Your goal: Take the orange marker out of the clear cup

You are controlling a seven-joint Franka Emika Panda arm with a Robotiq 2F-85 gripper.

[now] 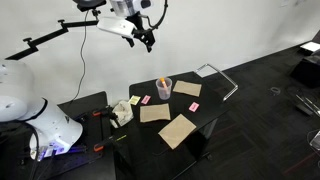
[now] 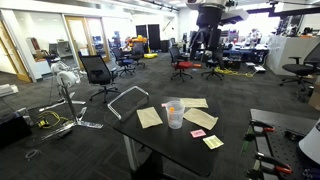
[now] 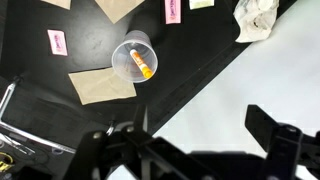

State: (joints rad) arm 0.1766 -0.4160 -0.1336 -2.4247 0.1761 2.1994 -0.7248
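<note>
- Nearest to us in the wrist view is the tool (image 3: pixel 190 150), a dark shape along the lower edge. Its two fingers are spread wide and there is nothing between them.
- In an exterior view we see the tool (image 1: pixel 143 38) hanging high above the black worktop (image 1: pixel 140 125), well apart from everything on it.
- Below it the clear cup (image 3: pixel 134 58) stands upright on the worktop, its open rim facing the wrist camera.
- The orange marker (image 3: pixel 143 66) is inside the clear cup, leaning against its wall. In an exterior view its upper end shows at the rim.
- Just beside the cup lies a tan paper sheet (image 3: pixel 100 86), with a pink card (image 3: pixel 56 41) a little further off.
- Farther out we find a second pink card (image 3: pixel 172 10) and a crumpled white paper (image 3: pixel 255 18) near the worktop's edge.
- In an exterior view a bent metal frame (image 1: pixel 222 78) sits at the worktop's far side.
- Beyond the worktop, an office chair (image 2: pixel 97 70) stands on the dark floor.
</note>
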